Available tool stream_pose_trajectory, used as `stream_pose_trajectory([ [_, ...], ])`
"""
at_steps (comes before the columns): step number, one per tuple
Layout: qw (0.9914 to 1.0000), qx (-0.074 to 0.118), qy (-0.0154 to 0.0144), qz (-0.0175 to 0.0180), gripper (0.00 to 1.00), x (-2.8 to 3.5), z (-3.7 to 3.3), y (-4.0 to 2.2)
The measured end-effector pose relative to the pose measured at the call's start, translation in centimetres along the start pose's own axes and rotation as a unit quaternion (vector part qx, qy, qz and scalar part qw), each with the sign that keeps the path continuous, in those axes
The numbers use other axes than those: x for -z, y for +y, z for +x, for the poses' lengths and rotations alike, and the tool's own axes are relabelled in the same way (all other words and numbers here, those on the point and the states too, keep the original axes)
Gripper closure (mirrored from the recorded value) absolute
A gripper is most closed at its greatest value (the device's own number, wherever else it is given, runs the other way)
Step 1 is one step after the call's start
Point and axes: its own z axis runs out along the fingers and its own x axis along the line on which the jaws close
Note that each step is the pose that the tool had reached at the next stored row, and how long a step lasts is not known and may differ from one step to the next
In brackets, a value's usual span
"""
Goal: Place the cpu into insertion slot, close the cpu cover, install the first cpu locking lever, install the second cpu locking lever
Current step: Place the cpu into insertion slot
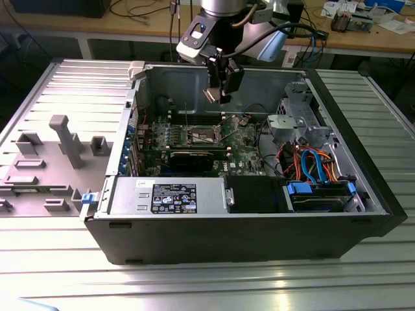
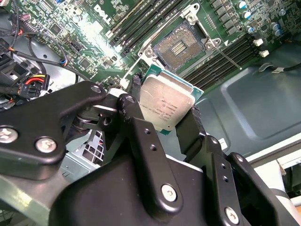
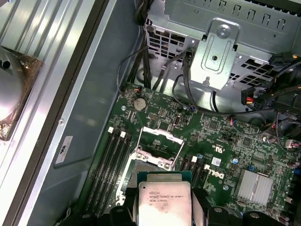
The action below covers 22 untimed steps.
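Gripper [image 2: 162, 110] clamped narrow on the chip [image 2: 165, 100] by two opposite edges, silver top showing. Chip hangs in the air above the socket [image 2: 181, 44], well apart from it. The socket's dark centre lies bare on the green board [image 3: 221, 136] inside the open computer case [image 1: 227, 240].

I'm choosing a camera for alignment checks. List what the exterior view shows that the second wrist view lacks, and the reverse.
From the exterior view: the open computer case, its power supply, and a grey fixture tray on the exterior view's left. From the second wrist view: the cpu with its metal top gripped in the hand, and the insertion slot with its dark open centre. In both: the hand over the motherboard, cpu not yet seated.
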Motion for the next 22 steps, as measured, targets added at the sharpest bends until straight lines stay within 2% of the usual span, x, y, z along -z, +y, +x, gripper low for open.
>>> stream_pose_trajectory([
  [6, 1.0, -0.002, -0.0002, 0.0, 0.45, 0.0, 0.0, 0.0],
  [8, 0.99994, -0.011, -0.0009, -0.0003, 0.45, -0.05, 0.0, 0.0],
  [12, 0.99925, -0.038, -0.0033, -0.0006, 0.45, -0.16, 0.0, -0.01],
  [16, 0.99781, -0.066, -0.0055, -0.0011, 0.45, -0.23, -0.01, -0.02],
  [22, 0.99766, -0.068, -0.0057, -0.0012, 0.45, -0.23, 0.0, -0.02],
])
